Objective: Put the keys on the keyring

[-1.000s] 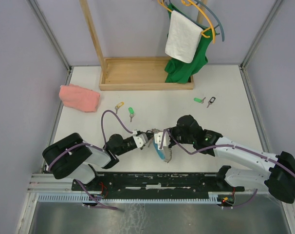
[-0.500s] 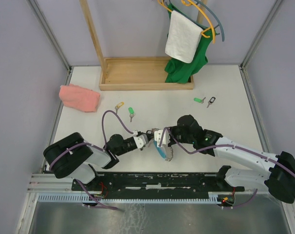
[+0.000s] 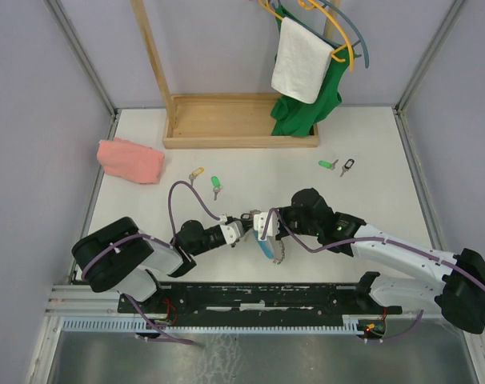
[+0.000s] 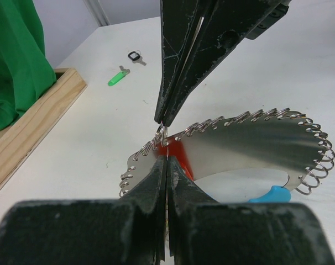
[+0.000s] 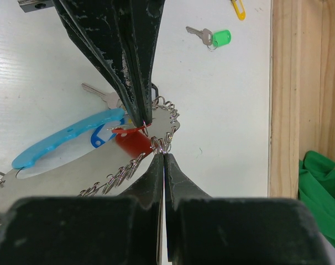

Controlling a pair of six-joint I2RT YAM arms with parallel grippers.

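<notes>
The keyring is a curved silver plate (image 4: 250,138) edged with several small wire rings, with a light-blue plastic piece (image 5: 62,141). It hangs between the grippers in the top view (image 3: 270,250). My right gripper (image 5: 163,153) is shut on a small ring at the plate's edge. My left gripper (image 4: 166,158) is shut on the red tag (image 5: 131,142) of a key, right against that ring. The key's silver blade (image 5: 98,94) sticks out behind the left fingers (image 5: 129,61). The two grippers meet tip to tip in the top view: left gripper (image 3: 247,226), right gripper (image 3: 264,227).
Loose keys lie on the table: a yellow-tagged one (image 3: 196,173), a green-tagged one (image 3: 215,183), another green-tagged one (image 3: 326,164) and a black-tagged one (image 3: 348,166). A pink cloth (image 3: 131,160) lies at the left. A wooden rack base (image 3: 238,122) with hanging clothes (image 3: 302,56) stands at the back.
Almost nothing. Both gripper tips and the keyring have shifted very slightly, and both stay shut tip to tip.
</notes>
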